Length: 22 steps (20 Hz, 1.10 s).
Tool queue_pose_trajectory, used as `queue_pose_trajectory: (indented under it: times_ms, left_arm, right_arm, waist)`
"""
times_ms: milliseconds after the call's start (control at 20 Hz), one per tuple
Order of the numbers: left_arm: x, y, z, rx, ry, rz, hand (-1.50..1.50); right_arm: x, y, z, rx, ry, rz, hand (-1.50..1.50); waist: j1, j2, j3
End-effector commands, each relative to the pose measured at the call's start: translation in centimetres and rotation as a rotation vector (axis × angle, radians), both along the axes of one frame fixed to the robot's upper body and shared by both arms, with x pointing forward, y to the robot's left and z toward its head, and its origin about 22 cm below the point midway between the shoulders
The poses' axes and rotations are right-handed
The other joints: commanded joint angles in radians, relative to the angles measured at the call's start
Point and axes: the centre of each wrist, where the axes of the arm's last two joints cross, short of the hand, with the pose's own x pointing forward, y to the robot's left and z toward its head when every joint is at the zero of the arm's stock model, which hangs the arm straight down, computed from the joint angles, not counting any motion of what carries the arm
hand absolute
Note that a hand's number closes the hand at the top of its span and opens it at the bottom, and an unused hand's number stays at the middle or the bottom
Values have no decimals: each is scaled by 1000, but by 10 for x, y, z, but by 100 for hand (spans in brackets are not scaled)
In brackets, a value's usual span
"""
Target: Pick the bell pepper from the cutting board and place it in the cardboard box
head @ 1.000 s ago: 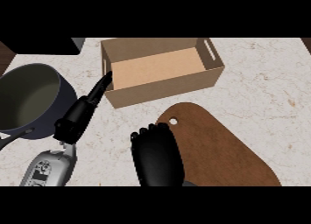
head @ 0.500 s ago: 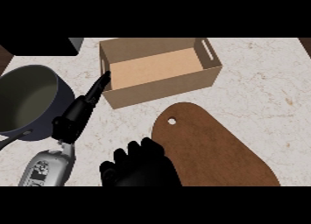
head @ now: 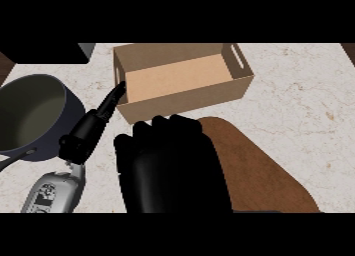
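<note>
Right robot hand [head: 172, 167], matte black, fingers bent down, covers the far left end of the rounded brown wooden cutting board [head: 261, 170] on the pale marbled surface [head: 305, 100], hiding any bell pepper; open-topped cardboard box [head: 181, 80] just beyond; left robot hand [head: 91, 127] edge-on, fingers unreadable

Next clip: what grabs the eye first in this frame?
A big black right hand fills the lower middle, fingers bent down, covering the far left end of the brown cutting board. Behind it stands an open cardboard box, with a dark pot at the left. No bell pepper shows.
</note>
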Motion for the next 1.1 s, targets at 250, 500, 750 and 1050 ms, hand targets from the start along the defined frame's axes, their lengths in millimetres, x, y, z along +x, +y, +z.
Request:
queue_pose_trajectory:
  times_ms: [250,500,750,1050]
  left_arm:
    - [-3,-10,-15,10,66,-7,0]
    - [-9,-9,-17,-23,53,-25,0]
    - [-8,-8,-21,6,59,-21,0]
    - [-12,2,-5,2,49,-2,0]
  right_arm:
    - [60,5,28,57,79,-126,150]
    - [95,3,56,113,81,-145,150]
    - [134,4,33,80,64,-182,150]
    - [161,11,23,-14,81,-223,150]
  waist:
    - [2,8,-2]
    - [8,9,-2]
    - [4,11,-2]
    - [8,9,-2]
